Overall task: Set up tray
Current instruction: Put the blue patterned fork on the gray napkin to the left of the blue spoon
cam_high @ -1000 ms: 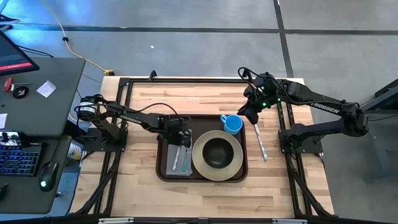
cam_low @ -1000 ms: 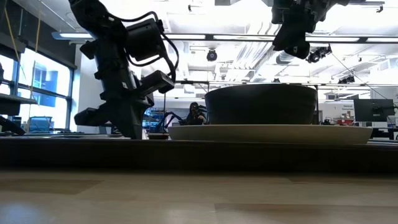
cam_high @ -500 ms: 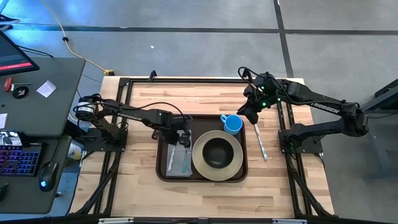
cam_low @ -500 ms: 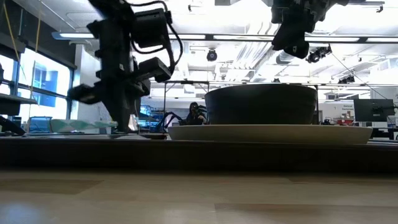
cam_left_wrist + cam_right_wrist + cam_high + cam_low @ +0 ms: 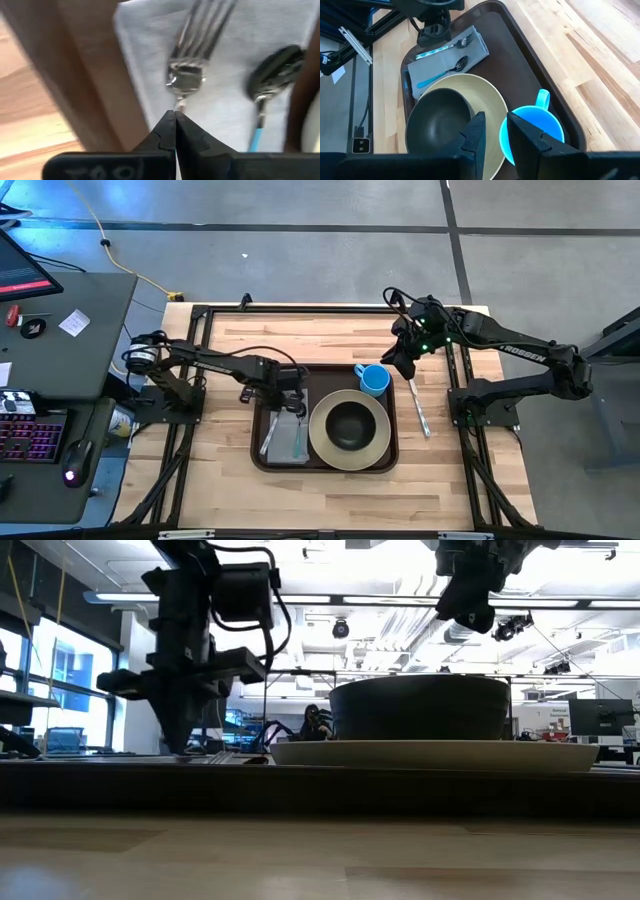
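Since the earlier frames the left arm has been swung round above the tray's [image 5: 262, 460] left end, and the fork [image 5: 192, 55] has been turned with it. By the left gripper [image 5: 175, 122], its fingers pinched together, the fork's handle is clasped; the tines are laid over the grey napkin [image 5: 288, 442], beside a blue-handled spoon [image 5: 440, 74]. The tray is set near the middle of the wooden table [image 5: 330, 335] — closer to its front edge. On the tray's right part a beige plate [image 5: 372, 448] is seen with a dark bowl [image 5: 348, 423] on it, and a blue cup [image 5: 374, 379] at the tray's far right corner. A knife [image 5: 419, 406] is left on the table beside the tray's right edge. Above the cup the right gripper [image 5: 492, 132] is held — fingers slightly parted, nothing between them.
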`<state>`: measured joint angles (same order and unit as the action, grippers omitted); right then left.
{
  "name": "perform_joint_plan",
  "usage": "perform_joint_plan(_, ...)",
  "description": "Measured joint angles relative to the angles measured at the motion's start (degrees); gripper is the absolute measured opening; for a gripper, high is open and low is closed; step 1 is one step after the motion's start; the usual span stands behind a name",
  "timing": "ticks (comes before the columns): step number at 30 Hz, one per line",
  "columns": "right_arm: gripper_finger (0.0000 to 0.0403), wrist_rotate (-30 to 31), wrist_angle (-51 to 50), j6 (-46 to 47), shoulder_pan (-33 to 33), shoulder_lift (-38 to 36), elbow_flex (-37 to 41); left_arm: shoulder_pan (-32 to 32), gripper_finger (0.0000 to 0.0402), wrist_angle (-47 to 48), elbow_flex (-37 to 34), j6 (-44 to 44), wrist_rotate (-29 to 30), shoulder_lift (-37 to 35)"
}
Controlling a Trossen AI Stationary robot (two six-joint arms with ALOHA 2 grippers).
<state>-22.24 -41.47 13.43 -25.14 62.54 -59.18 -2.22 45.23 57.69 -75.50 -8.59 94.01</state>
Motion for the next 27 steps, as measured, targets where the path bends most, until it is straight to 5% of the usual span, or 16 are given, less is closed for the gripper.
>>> perform_joint_plan(5, 0.0071, -0.07, 0.0, -0.02, -0.01, 0.0, 0.0, 0.0, 0.0035, -3.17, 0.02, -0.13, -0.83, 0.23)
perform_joint_plan(14, 0.0071, -0.15, 0.0, -0.6, 0.0, 0.01, 0.0, 0.0, 0.0096, -2.44, 0.02, 1.3, -5.48, 0.23)
perform_joint_plan(21, 0.0071, -0.02, 0.0, -0.9, 0.0, 0.0, 0.0, 0.0, 0.0128, -1.11, 0.02, 9.05, 0.17, 0.23)
perform_joint_plan(27, 0.0071, 0.0, 0.0, -0.8, -0.01, 0.02, 0.0, 0.0, 0.0133, -1.48, -0.02, 11.39, -0.66, 2.22)
